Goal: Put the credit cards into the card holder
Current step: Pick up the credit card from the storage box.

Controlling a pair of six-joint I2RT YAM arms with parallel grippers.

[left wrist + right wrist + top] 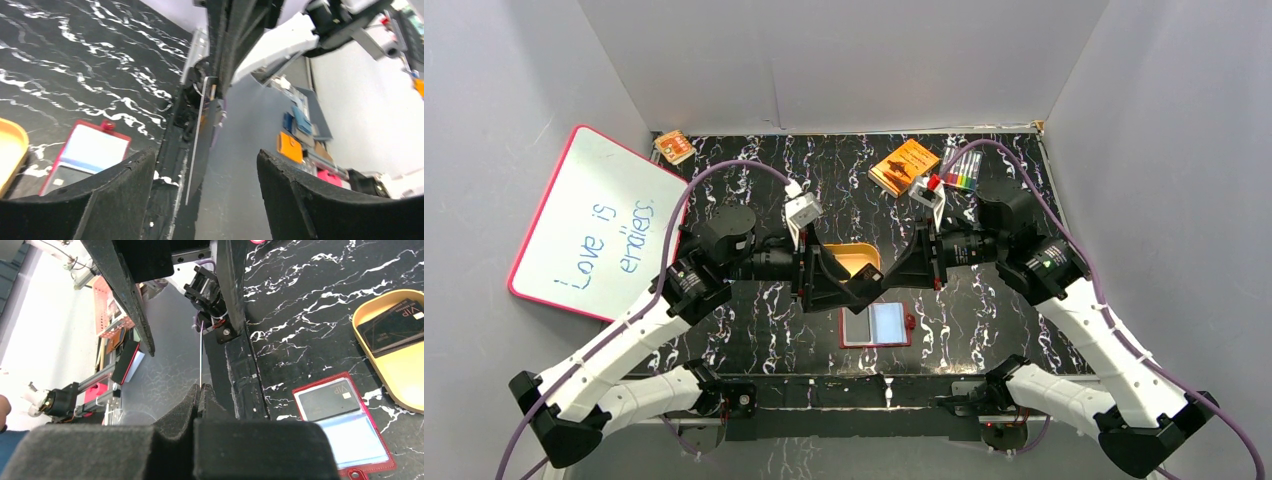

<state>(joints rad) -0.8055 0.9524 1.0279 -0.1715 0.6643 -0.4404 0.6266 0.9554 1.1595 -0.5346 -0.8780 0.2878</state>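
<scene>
Credit card (201, 142) stands edge-on in mid-air, pinched by the closed right gripper (200, 390). Both arms reach inward and meet above the table (984, 300). Left gripper (205, 160) faces it, jaws apart on either side. Card holder (876, 325) lies open below, 1 stored card (327, 399) inside. Other cards (395, 327) lie in the tan tray (400, 385).

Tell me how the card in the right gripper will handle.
The card, pinched by one edge in the right gripper, stands straight: probably stiff and light. Edge-on it is thin; its smooth face may slip in the open left gripper.
</scene>
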